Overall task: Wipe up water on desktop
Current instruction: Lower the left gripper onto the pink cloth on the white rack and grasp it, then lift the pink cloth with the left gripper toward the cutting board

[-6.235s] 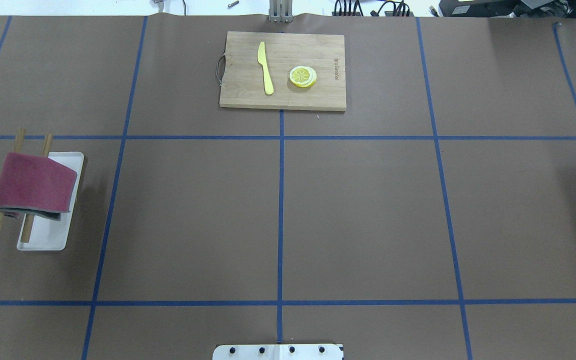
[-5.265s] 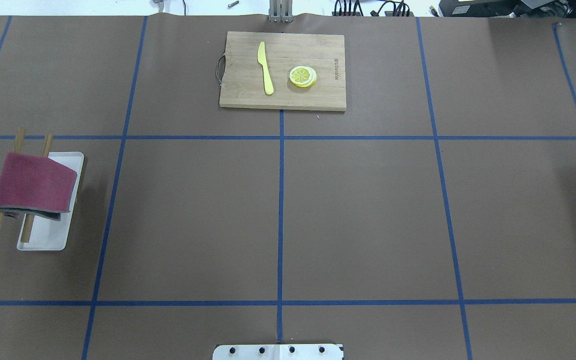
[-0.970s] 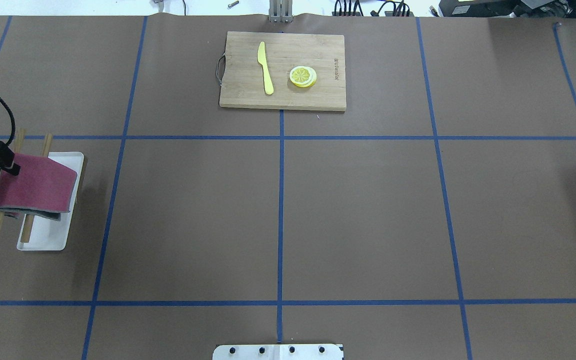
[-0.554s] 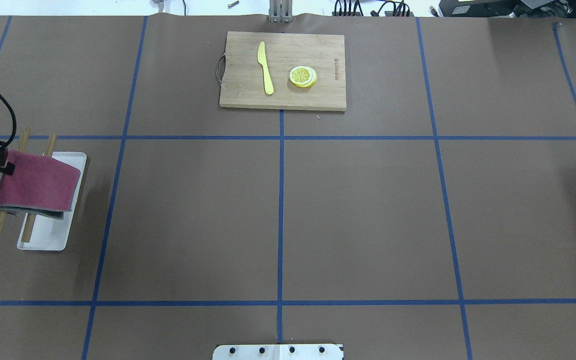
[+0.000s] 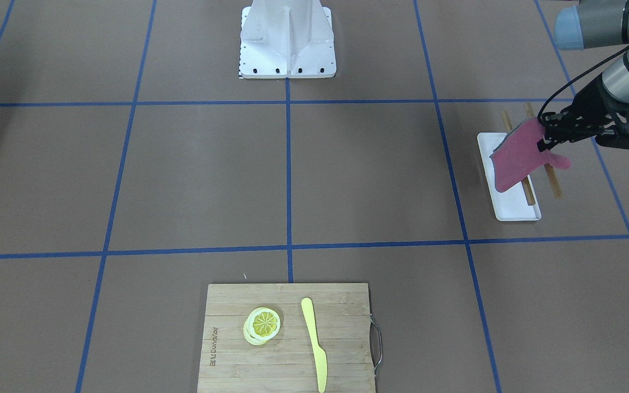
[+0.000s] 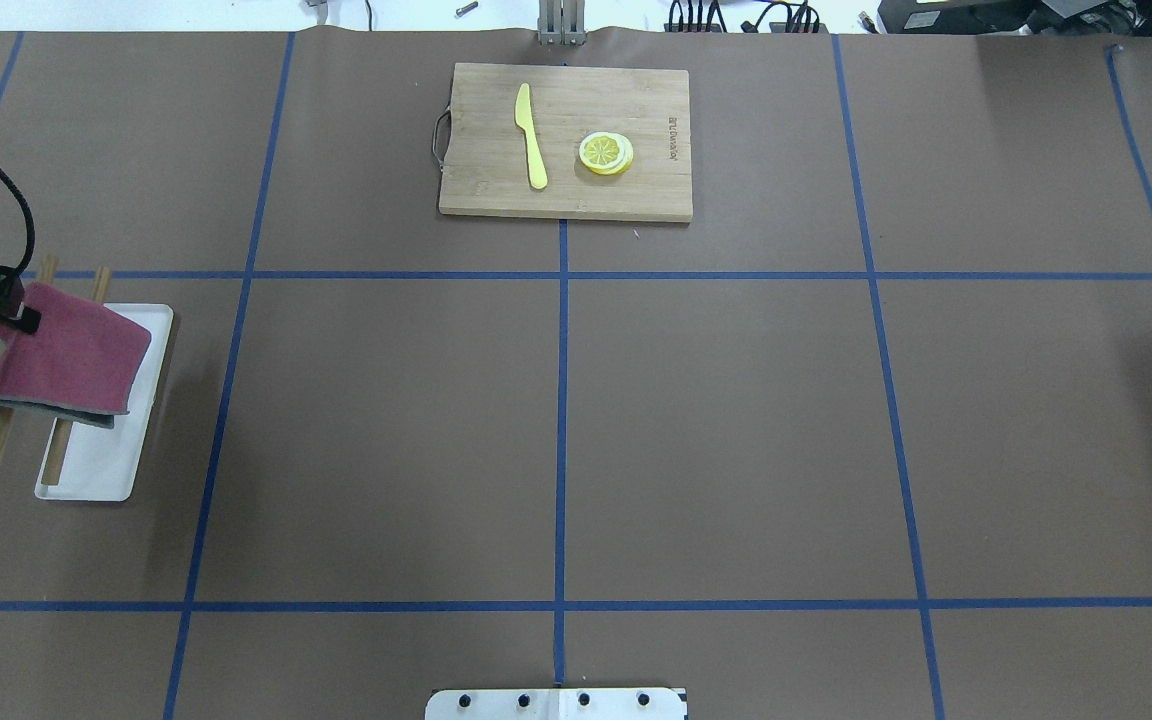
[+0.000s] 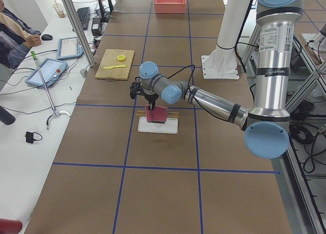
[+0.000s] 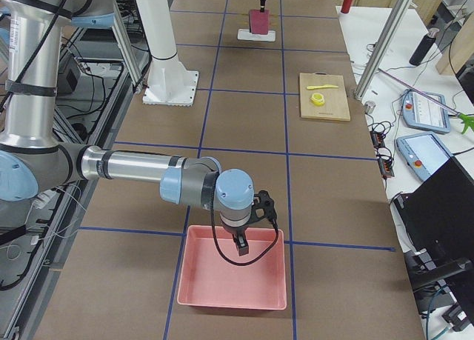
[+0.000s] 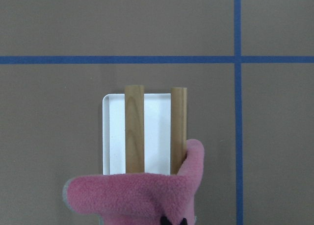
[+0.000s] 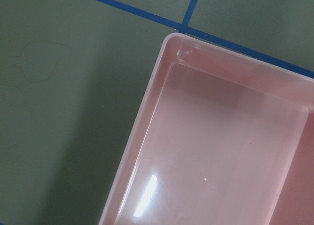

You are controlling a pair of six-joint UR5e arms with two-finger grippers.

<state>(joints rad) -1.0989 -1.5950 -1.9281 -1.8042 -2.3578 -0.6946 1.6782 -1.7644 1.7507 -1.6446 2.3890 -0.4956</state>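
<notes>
Over white tray [image 5: 515, 208] — left tool [image 5: 543, 145] pinches pink cloth [image 5: 514, 161].

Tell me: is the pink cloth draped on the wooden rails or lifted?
Lifted: the left gripper pinches its top edge and the cloth hangs over the rails. Whether its lower end touches them: cannot tell.

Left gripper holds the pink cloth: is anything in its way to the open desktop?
Nothing visible. The left gripper holds the cloth above the wooden rods and white tray. No object lies on the desktop from there to the middle. The cutting board sits far off.
</notes>
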